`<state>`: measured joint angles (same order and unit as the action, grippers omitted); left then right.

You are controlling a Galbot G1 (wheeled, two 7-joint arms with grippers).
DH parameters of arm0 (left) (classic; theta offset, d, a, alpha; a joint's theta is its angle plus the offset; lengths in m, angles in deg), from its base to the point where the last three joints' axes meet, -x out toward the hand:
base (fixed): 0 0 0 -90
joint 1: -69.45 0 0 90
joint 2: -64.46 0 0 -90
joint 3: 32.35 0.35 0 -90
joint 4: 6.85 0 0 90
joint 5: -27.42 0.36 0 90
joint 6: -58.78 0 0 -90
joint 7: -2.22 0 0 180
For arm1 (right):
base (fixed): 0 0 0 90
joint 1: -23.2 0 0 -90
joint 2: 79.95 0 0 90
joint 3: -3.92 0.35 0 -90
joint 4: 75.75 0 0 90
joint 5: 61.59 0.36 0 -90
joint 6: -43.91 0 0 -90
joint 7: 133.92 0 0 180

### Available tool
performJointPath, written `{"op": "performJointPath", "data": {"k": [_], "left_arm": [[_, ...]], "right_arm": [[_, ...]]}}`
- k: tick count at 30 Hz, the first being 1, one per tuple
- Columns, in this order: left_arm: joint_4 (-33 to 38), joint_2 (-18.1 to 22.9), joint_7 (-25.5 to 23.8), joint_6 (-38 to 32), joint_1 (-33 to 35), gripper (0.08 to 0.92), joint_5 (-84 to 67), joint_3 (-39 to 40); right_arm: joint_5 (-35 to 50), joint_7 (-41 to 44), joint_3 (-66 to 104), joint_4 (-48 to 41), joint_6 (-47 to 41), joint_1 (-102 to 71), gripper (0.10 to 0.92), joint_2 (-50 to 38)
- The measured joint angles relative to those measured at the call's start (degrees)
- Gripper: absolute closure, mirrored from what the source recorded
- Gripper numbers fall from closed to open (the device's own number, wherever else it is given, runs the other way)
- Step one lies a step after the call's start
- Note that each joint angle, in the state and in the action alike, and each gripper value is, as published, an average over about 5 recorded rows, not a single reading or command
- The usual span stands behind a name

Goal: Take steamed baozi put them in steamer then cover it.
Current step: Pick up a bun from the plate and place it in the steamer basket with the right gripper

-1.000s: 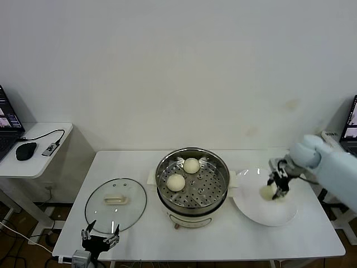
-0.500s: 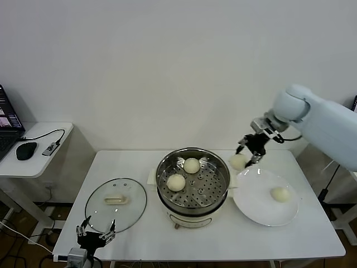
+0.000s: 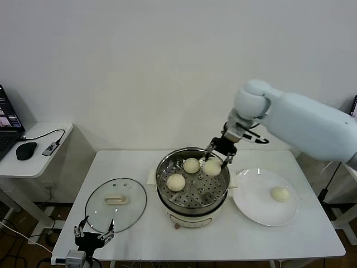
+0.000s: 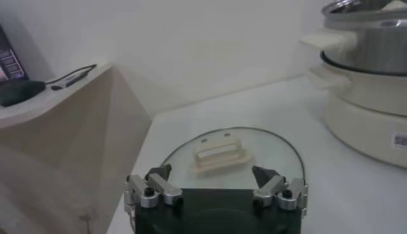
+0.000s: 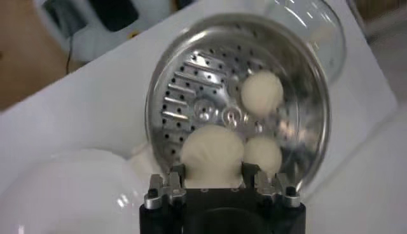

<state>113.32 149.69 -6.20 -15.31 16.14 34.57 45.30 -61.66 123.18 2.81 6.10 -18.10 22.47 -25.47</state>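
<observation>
My right gripper hangs over the back right part of the steamer, shut on a steamed baozi. In the right wrist view that baozi sits between the fingers just above the perforated tray. Two more baozi lie on the tray. Another baozi rests on the white plate. The glass cover lies flat on the table left of the steamer, handle up. My left gripper waits open at the table's front left edge, just short of the cover.
A side table at the far left carries a mouse and a cable. The steamer stands on a white cooker base. The wall runs close behind the table.
My right gripper lifted a baozi off the plate and carried it left to above the steamer. The left arm shifted only slightly.
</observation>
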Motion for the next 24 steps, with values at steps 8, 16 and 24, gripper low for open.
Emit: {"op": "performJointPath", "data": {"k": [8,16,24], "left_arm": [[0.32,0.28,-0.05,0.0,0.02,0.177,0.0,0.03],[0.13,0.19,-0.08,0.01,-0.12,0.177,-0.04,-0.01],[-0.1,0.31,-0.07,0.0,-0.14,0.177,0.02,0.3]], "right_arm": [[-5.13,-1.37,-2.11,2.92,4.82,-0.85,0.465,3.52],[-8.36,-2.64,-4.14,5.14,7.47,-1.47,0.465,4.86],[-10.34,-3.68,-5.62,6.03,8.56,-2.69,0.467,5.29]]}}
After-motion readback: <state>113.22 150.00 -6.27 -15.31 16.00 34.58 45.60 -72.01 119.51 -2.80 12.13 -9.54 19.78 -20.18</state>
